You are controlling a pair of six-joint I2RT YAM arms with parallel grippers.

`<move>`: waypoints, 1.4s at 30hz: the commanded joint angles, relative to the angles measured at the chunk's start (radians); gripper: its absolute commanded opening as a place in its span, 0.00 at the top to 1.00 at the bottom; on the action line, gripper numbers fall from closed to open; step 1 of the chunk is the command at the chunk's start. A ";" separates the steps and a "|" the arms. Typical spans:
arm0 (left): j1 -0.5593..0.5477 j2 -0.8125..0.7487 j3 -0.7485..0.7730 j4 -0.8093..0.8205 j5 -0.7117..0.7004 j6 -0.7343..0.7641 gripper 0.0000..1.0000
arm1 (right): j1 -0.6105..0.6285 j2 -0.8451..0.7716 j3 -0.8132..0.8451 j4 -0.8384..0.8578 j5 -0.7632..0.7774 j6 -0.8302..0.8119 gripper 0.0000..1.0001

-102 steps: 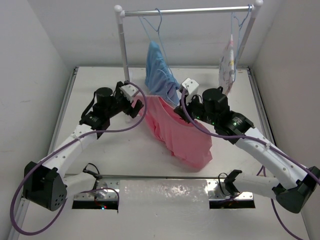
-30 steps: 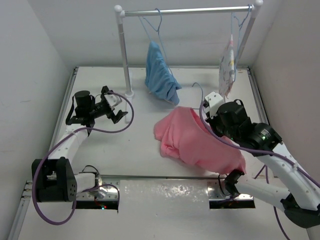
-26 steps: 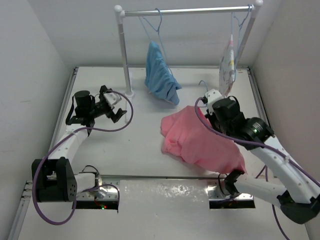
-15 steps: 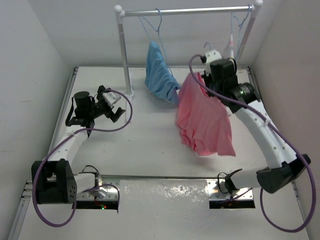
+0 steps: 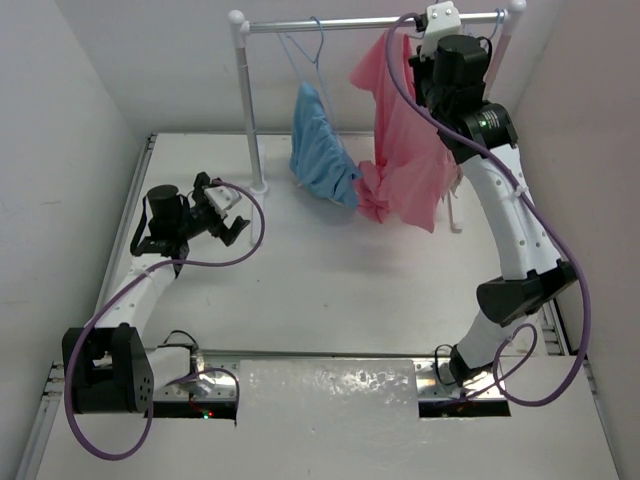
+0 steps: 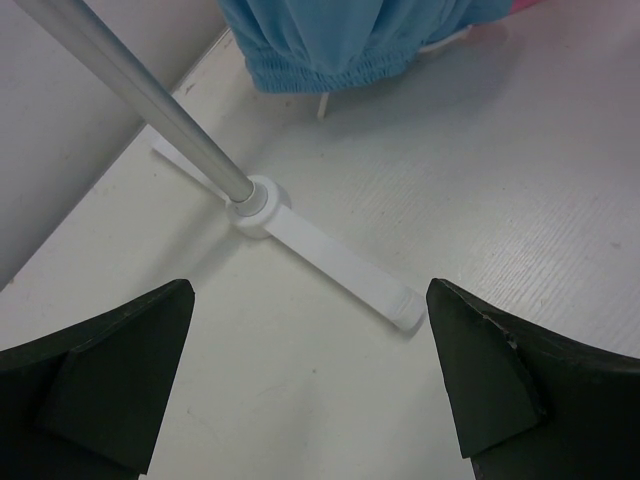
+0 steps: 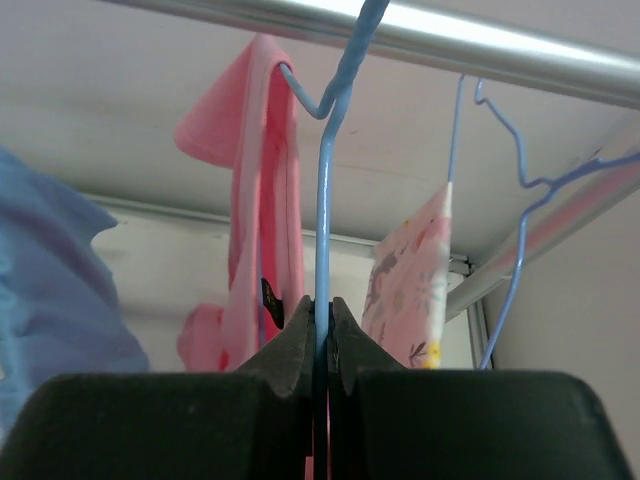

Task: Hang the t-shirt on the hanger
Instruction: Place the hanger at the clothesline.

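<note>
The salmon-pink t-shirt (image 5: pixel 405 150) hangs bunched from the rail height, down beside the blue garment. It also shows in the right wrist view (image 7: pixel 262 200). My right gripper (image 5: pixel 432 38) is raised to the rail. In its wrist view it (image 7: pixel 321 305) is shut on the neck wire of the light-blue hanger (image 7: pixel 326 200), whose hook reaches the rail (image 7: pixel 420 32); I cannot tell if it rests on it. My left gripper (image 5: pixel 232 212) is open and empty, low over the table at the left, its fingers (image 6: pixel 110 380) wide apart.
A light-blue garment (image 5: pixel 320 145) hangs on its own hanger at mid rail. A white patterned garment (image 7: pixel 410 285) hangs on another blue hanger (image 7: pixel 515 160) at the right end. The rack's left post and foot (image 6: pixel 255 205) stand before my left gripper. Walls close in.
My right arm has lifted the hanger with the t-shirt up and back to the rail. My left arm has let go, drawn back left, and stays still.
</note>
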State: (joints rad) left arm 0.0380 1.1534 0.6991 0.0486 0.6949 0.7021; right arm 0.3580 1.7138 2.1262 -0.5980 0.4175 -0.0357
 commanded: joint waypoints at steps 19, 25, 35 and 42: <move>-0.004 0.066 0.020 -0.013 0.052 0.037 0.00 | -0.109 0.041 -0.158 0.201 -0.187 -0.055 1.00; -0.004 0.065 0.017 -0.027 0.042 0.037 0.00 | -0.108 -0.075 -0.307 0.219 -0.221 -0.047 0.61; -0.003 0.060 0.107 -0.103 -0.256 -0.226 0.00 | -0.106 -0.414 -0.639 0.162 -0.456 0.013 0.01; -0.001 -0.020 0.086 -0.113 -0.584 -0.446 0.00 | -0.105 -0.761 -1.179 0.545 -0.710 0.178 0.01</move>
State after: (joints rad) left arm 0.0380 1.1915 0.7929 -0.0776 0.3096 0.4026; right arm 0.2508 1.0317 1.0771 -0.2775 -0.1040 0.0288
